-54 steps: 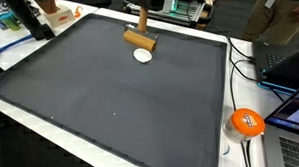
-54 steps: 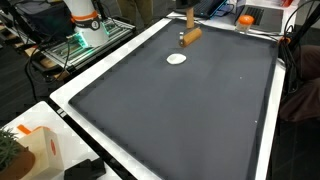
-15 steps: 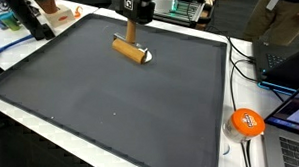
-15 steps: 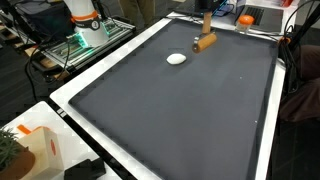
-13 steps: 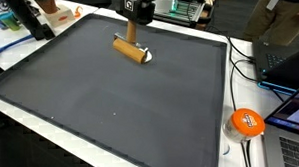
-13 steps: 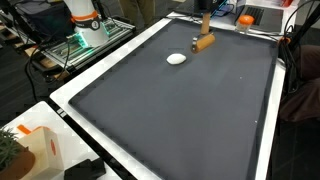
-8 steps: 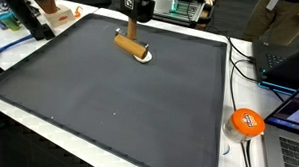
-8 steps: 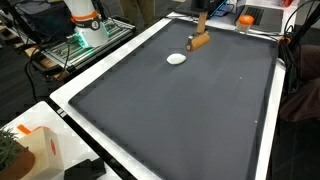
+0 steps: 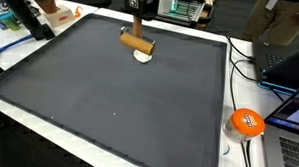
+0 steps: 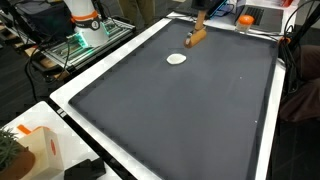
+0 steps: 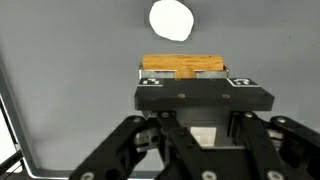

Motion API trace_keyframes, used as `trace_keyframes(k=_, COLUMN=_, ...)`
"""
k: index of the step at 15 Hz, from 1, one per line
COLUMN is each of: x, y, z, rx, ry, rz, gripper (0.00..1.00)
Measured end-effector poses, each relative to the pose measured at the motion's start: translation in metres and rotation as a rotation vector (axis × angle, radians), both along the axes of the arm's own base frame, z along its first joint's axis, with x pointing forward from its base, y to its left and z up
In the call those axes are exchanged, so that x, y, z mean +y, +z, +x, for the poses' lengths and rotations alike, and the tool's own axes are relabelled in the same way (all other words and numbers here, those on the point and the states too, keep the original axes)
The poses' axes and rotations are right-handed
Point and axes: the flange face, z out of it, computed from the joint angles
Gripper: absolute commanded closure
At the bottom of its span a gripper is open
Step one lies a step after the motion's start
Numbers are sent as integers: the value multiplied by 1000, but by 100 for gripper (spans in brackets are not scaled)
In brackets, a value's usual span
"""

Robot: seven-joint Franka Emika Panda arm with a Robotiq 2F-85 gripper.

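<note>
The wooden roller hangs below the fingers of the hand (image 11: 185, 78), which is closed on its handle. The roller is over the far part of the dark mat (image 9: 110, 95) on the desk (image 10: 62, 100). The wrist view shows a white disc (image 11: 171, 20) lying on the mat just beyond the roller, not touching it. An orange object (image 9: 245, 122) sits off the mat, well apart.

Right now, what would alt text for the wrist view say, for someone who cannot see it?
The black tool is shut on the handle of a wooden roller above a dark grey mat. A white round disc lies on the mat just beyond the roller, with a gap showing between them.
</note>
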Motion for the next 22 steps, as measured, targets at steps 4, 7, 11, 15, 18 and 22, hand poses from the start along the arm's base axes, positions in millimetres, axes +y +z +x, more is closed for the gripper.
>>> trace_keyframes(k=4, x=1, y=-7, z=3, rx=57, ry=35, rz=24, gripper=78)
trace_keyframes(k=7, x=-1, y=-9, z=5, rx=64, ry=42, rz=33, gripper=53)
trace_keyframes(k=11, x=-2, y=-8, z=6, rx=63, ry=46, rz=34, gripper=78)
trace_keyframes(k=15, x=-5, y=-13, z=9, rx=80, ry=39, rz=30, gripper=78)
trace_keyframes(k=18, x=-11, y=-18, z=18, rx=121, ry=22, rz=21, gripper=78)
trace_keyframes(k=22, x=-14, y=-18, z=38, rx=133, ry=7, rz=22, gripper=78)
